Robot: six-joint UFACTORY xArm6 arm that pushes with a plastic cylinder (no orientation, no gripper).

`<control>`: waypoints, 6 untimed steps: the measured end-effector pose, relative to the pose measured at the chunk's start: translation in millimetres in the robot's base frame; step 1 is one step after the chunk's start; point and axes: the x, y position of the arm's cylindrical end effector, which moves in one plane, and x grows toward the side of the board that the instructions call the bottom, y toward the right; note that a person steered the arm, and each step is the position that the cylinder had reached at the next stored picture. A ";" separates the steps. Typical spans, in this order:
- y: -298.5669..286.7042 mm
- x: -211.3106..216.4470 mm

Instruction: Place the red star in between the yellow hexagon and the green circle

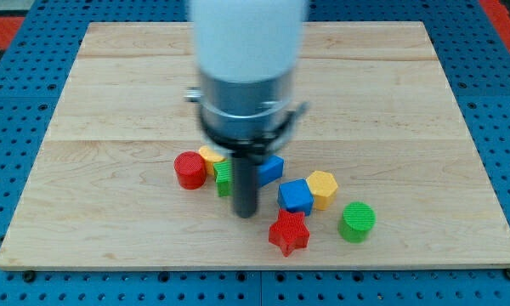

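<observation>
Near the board's bottom-centre sits the red star, w/ the green circle just to its right and the yellow hexagon above-right of it, so it's below the gap btwn those two, not yet in it. My tip rests on the board just left of the star, slightly higher, apart from it; it's a bare rod w/ nothing to clench or grasp, so it only pushes. From that side a shove right & a bit up looks like the way in, tho a blue block touching the hexagon crowds the route. Behind the rod: red cylinder, a yellow block, a green block, another blue one, shapes partly hidden. Surface is a pale wood board on a blue perforated base; a bit of red surface shows beyond it at the top-right.
</observation>
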 end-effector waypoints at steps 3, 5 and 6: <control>58.8 45.8; 138.5 34.9; 103.5 35.0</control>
